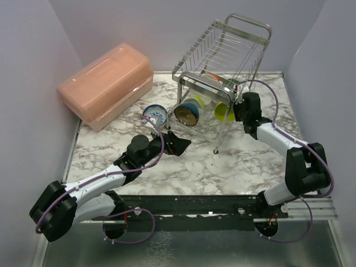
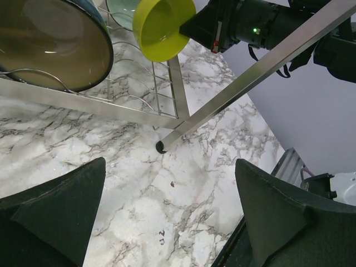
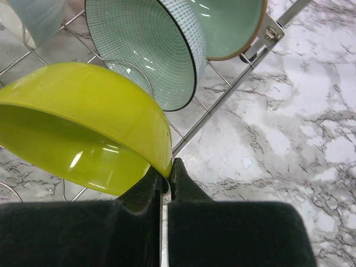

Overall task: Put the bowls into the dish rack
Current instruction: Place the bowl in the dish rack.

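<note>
The dish rack (image 1: 222,53) stands at the back right of the marble table. Its lower shelf holds several bowls on edge: a teal bowl with a dark inside (image 1: 186,113), a patterned teal bowl (image 3: 150,50), a mint bowl (image 3: 228,25) and a lime bowl (image 1: 224,113). My right gripper (image 3: 168,173) is shut on the rim of the lime bowl (image 3: 83,122) at the rack's right end. A blue-and-white bowl (image 1: 154,115) sits on the table left of the rack. My left gripper (image 1: 177,143) hangs open and empty over bare marble, in front of the rack; its fingers (image 2: 61,214) are wide apart.
A pink lidded box (image 1: 105,83) lies at the back left. The rack's slanted front leg (image 2: 245,83) ends in a black foot (image 2: 161,146) just ahead of my left gripper. Grey walls close in the table on three sides.
</note>
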Robot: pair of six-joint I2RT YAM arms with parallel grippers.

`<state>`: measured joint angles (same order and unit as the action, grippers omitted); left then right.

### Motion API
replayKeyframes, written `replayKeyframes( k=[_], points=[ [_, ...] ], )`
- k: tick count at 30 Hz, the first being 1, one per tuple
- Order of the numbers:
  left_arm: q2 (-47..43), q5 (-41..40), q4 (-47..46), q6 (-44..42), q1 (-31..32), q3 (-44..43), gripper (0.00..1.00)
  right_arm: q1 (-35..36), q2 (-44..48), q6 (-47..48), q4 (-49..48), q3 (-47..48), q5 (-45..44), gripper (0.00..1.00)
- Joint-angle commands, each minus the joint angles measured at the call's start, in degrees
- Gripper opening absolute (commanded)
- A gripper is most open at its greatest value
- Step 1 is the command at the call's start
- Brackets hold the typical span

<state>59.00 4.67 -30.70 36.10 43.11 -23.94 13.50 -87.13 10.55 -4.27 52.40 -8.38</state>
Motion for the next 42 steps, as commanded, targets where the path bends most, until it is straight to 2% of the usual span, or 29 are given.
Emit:
replayKeyframes(
  k=[1, 5, 12, 19, 32, 38, 42],
  points=[
    [2.2, 3.2, -0.5, -0.2, -0.2, -2.7, 0.98, 1.4, 3.0, -4.5, -6.8, -1.5, -7.4, 0.01],
    [3.2, 4.4, -0.5, 0.0, -0.3, -3.7, 0.98, 3.4, 4.2, -6.2, -9.8, -3.2, -11.8, 0.01],
    [2.9, 4.4, -0.5, 0.1, -0.3, -3.4, 0.98, 7.9, 2.3, -7.8, -11.3, -3.1, -25.3, 0.00],
    [1.6, 3.8, -0.5, 0.1, -0.3, -2.4, 0.98, 9.5, -0.6, -10.1, -14.2, -2.9, -36.8, 0.00],
    [0.1, 2.6, -0.5, 0.4, -0.3, -0.8, 0.98, 12.3, -5.8, -8.2, -17.8, -0.7, -38.8, 0.00],
    [-0.6, 2.3, -0.5, 0.4, -0.3, -0.2, 0.98, 13.9, -9.9, -3.6, -24.3, -0.2, -43.8, 0.00],
    [-1.0, 1.9, -0.5, 0.3, -0.3, 0.1, 0.98, 14.5, -11.7, -3.0, -25.7, 0.6, -42.9, 0.00]
  ],
)
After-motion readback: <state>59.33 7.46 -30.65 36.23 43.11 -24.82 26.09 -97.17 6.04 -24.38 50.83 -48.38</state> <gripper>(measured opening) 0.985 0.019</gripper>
